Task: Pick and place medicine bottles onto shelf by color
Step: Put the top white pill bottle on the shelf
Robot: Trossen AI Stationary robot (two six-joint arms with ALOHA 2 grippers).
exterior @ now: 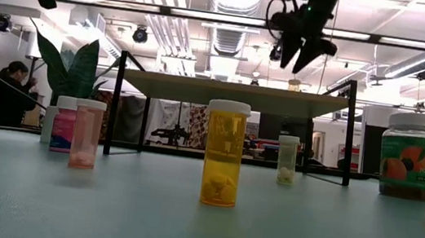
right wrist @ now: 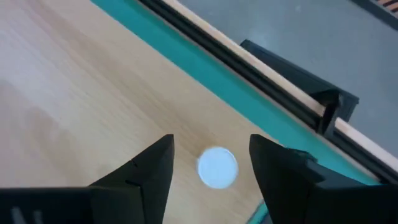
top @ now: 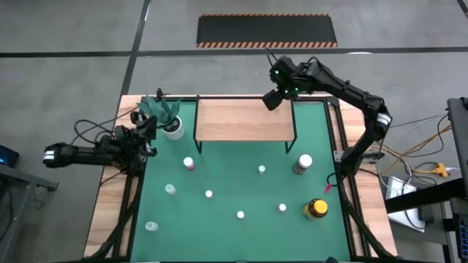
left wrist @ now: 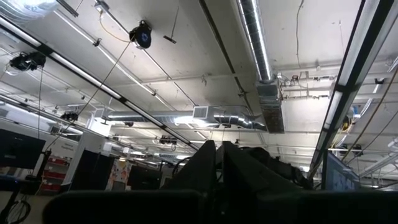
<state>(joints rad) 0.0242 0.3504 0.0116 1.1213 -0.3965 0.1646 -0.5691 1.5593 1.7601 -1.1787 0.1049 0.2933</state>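
The shelf (top: 245, 120) is a light-wood board on black legs at the far side of the green mat (top: 219, 226). A small white-capped bottle (right wrist: 217, 167) stands upright on the shelf near its far right corner, also visible in the low view as the bottle (exterior: 293, 84). My right gripper (right wrist: 211, 142) hovers open above it, one finger on either side of the cap, touching nothing. Several small bottles (top: 208, 194), a greenish jar (top: 303, 163) and a yellow jar (top: 316, 209) stand on the mat. My left gripper (left wrist: 217, 155) waits shut at the table's left edge, pointing upward.
A white pot with a green plant (top: 168, 117) stands left of the shelf. An orange bottle (exterior: 223, 153) and a pink one (exterior: 87, 134) stand nearest the low camera. The table's black frame rail (right wrist: 249, 68) runs just beyond the shelf. Most of the board is bare.
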